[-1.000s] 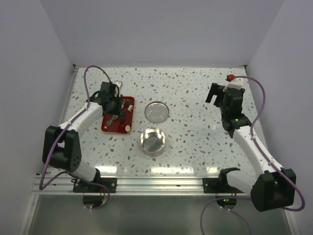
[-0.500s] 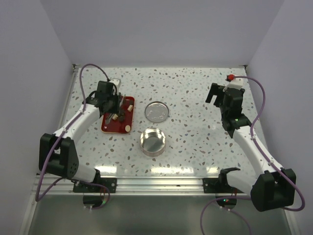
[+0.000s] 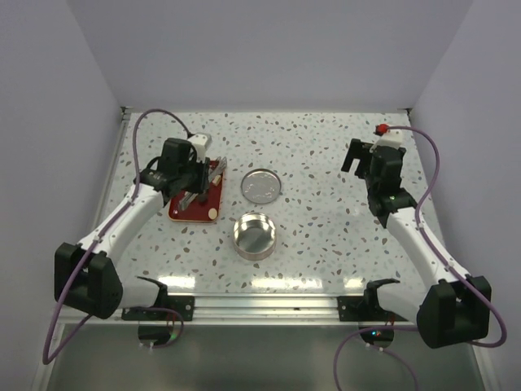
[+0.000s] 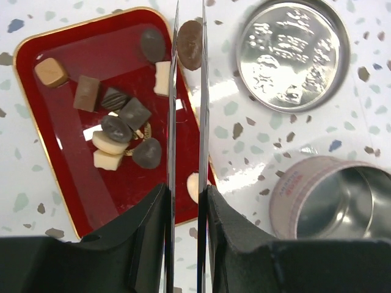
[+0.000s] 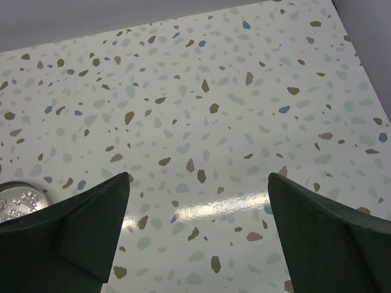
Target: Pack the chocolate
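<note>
Several small dark and pale pieces of chocolate lie on a red tray. In the left wrist view my left gripper has the tongs' thin blades shut on one dark brown oval chocolate, held above the tray's right edge. A pale piece shows partly behind the blades. From above, the left gripper hovers over the tray. The open round tin stands right of the tray. My right gripper hangs open at the far right over bare table, as its own view shows.
The tin's silver lid lies flat behind the tin, also in the left wrist view as the lid. The tin sits just right of the tray's near corner. White walls enclose the speckled table on three sides.
My left gripper has closed the tongs on a dark chocolate, lifted off the tray and shifted slightly right. The right arm has not moved.
</note>
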